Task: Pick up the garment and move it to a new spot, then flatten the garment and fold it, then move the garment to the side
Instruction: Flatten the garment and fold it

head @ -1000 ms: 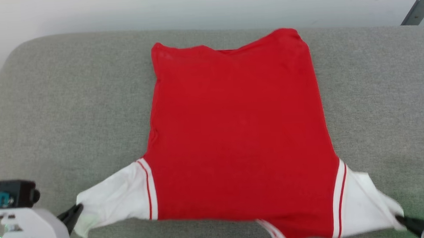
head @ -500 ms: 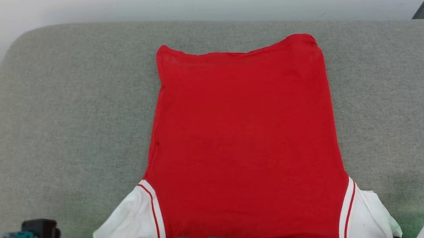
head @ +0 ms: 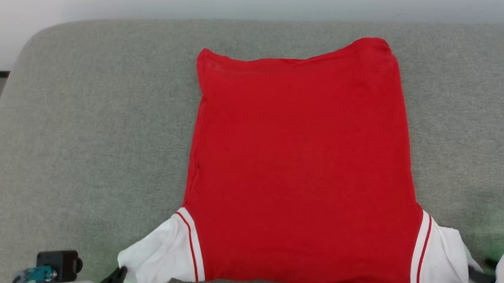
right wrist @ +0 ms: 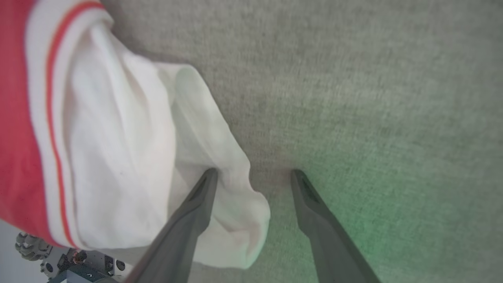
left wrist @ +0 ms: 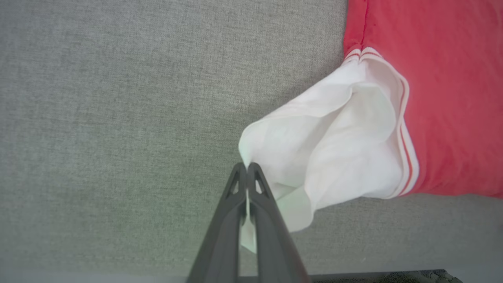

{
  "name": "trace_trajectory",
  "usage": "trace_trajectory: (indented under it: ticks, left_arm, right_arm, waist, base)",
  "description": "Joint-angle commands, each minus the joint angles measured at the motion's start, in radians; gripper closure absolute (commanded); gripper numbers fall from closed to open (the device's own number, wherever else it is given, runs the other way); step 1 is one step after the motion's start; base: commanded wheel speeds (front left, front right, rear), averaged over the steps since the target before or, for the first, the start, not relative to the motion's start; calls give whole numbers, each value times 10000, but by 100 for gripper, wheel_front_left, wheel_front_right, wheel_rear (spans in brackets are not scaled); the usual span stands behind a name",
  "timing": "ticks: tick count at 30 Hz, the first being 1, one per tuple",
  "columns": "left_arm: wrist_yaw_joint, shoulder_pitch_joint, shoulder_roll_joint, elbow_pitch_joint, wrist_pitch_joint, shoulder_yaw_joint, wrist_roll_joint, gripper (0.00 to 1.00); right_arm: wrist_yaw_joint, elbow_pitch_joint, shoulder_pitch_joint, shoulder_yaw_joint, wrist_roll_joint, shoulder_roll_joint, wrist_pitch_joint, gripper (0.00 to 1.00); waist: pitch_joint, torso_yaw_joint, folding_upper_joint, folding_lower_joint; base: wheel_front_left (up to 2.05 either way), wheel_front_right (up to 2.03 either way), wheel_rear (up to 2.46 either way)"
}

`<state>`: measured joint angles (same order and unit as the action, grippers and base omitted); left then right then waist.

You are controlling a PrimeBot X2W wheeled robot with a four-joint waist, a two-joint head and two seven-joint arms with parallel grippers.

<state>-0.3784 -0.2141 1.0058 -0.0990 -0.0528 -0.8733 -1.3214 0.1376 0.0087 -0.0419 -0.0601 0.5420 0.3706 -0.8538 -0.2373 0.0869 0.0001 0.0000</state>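
Releasing garment [head: 300, 156], seemingly: right pincer [right wrist: 253, 171]

Bright, even light casts faint, soft shadows. A green glow tints the grey cushion [head: 83, 124] along its near edge. The right wrist view is blurred; white on the garment [head: 300, 156] nearly washes out.

A living-room-like setting was suggested by a grey upholstered cushion [head: 83, 124] set against a plain pale wall [head: 227, 4].
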Motion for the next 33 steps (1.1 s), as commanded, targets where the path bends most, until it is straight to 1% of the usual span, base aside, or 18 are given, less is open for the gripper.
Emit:
trace_trajectory:
  ticks: [1,4,6,8,11,13,16,20,24,27,33]
  left_arm:
    - [38,-100,-91,66,-97,0,131,100]
    - [78,-222,-188,116,-246,17,259,100]
    - [117,-304,-262,133,-279,12,342,100]
    - [151,-415,-365,170,-315,15,441,100]
    - [249,-663,-545,204,-306,-28,569,100]
    - [311,-841,-683,268,-259,-70,687,100]
    - [458,-1160,-919,351,-198,-137,856,100]
    - [677,-1602,-1230,499,-102,-236,1100,100]
    - [926,-2028,-1602,689,-25,-340,1272,100]
    - [1164,-2340,-1892,879,25,-429,1390,100]
    - [1629,-2885,-2502,1388,108,-610,1585,100]
  right_arm:
    - [-123,-111,257,-265,-58,188,-89,0]
    - [-80,-1249,306,-619,225,247,-515,0]
    - [-77,-1988,554,-901,338,159,-705,0]
    - [-77,-2592,1012,-1117,168,200,-697,0]
    - [-77,-2943,2014,-1088,-250,205,-242,0]
    - [-77,-2735,2770,-866,-553,211,220,0]
    - [-77,-1905,4035,-520,-995,279,1040,0]
    - [-77,-204,5661,52,-1429,412,2115,0]
    - [-77,1687,7163,514,-1639,544,2592,0]
    - [-77,3114,8178,839,-1705,606,2391,0]
    - [-77,5652,9961,1042,-1924,669,1630,0]
  waist:
    - [-25,34,-1,0]
    - [-92,88,-1,0]
    - [-169,134,-1,0]
    - [-287,193,-1,0]
    - [-527,345,-1,0]
    - [-682,469,-1,0]
    - [-935,709,-1,0]
    - [-1274,1082,-1,0]
    - [-1683,1510,-1,0]
    - [-1988,1847,-1,0]
    - [-2466,2489,-1,0]
  base:
    - [0,0,0]
    - [0,0,0]
    - [0,0,0]
    - [0,0,0]
    - [0,0,0]
    - [0,0,0]
    - [0,0,0]
    - [0,0,0]
    - [0,0,0]
    - [0,0,0]
    - [0,0,0]
